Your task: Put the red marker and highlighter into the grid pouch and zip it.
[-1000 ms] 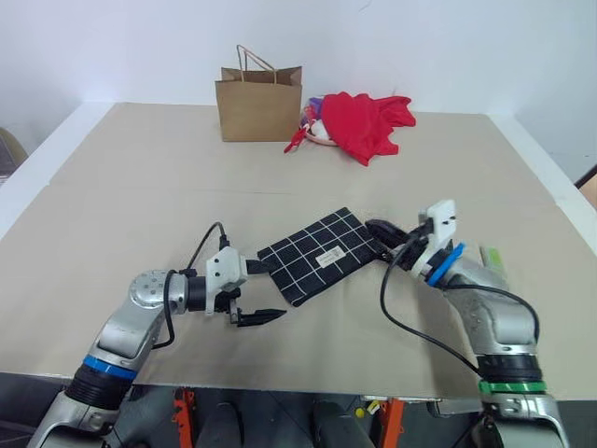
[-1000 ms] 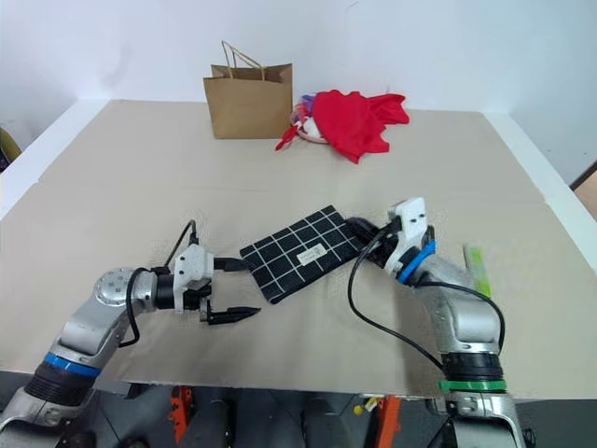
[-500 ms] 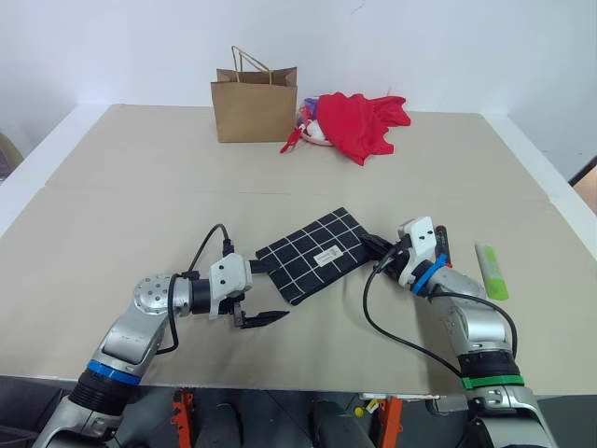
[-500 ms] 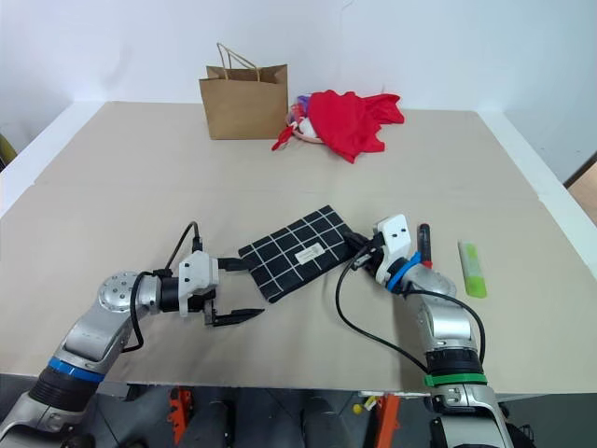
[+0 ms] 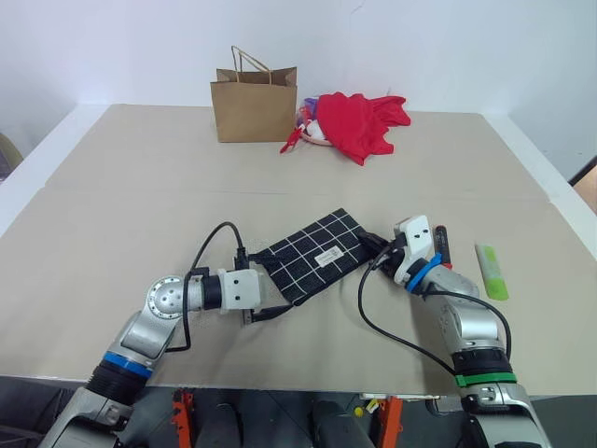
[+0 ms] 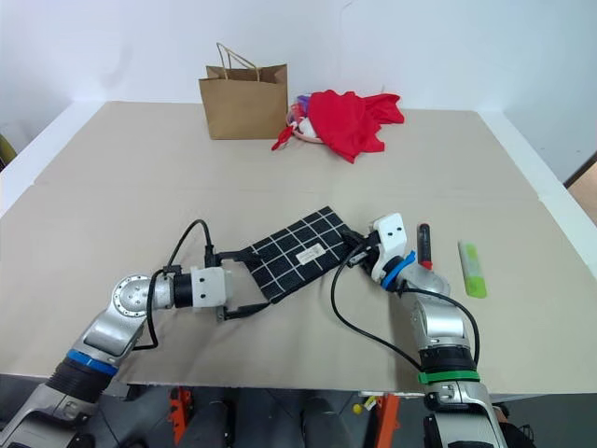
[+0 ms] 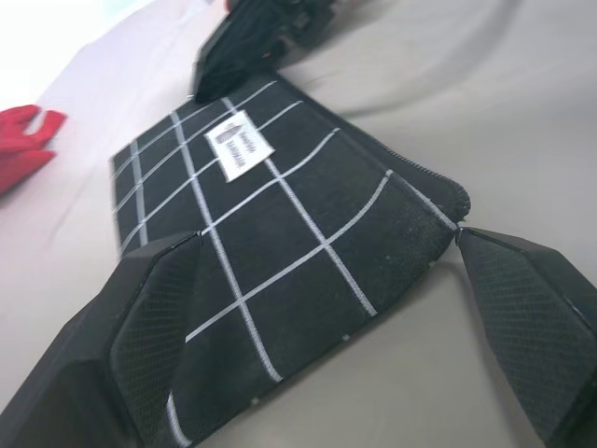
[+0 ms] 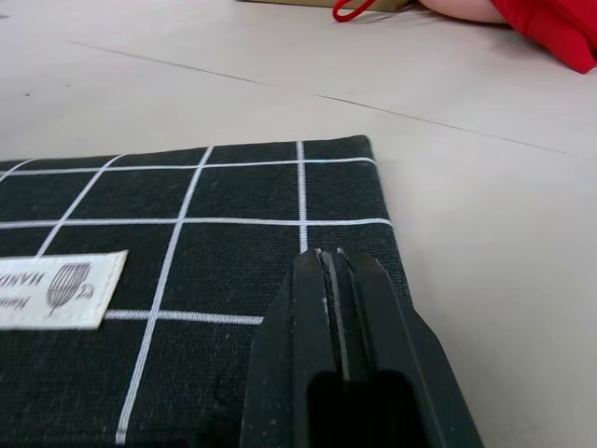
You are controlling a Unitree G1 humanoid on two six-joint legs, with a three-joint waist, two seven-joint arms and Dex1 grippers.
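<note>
Pouch first: the grid pouch [image 5: 312, 255] lies flat and skewed on the tan table [image 5: 140, 187], label side up, with an arm at each end. The left gripper [image 5: 259, 283] reaches in low from the robot's left with its two black fingers spread wide, and in the left wrist view those fingers [image 7: 140, 327] stand on either side of the pouch's near short end, one over the fabric edge and the other just past the corner where the zipper line ends; nothing is clamped between them. The right gripper [image 5: 376, 246] sits at the pouch's opposite end with its fingers pressed together; the right wrist view shows them as one closed black wedge over the gridded fabric near that corner, and it cannot be told whether any cord or fabric is pinched there. The red marker [image 5: 442, 245] lies on the table just beside the right wrist, outside the pouch, and the highlighter [image 5: 491, 272] lies a little farther to the robot's right, also on the bare table. At the far edge stand a brown paper bag [image 5: 256, 104] and, next to it, a crumpled red cloth [image 5: 362, 121].
</note>
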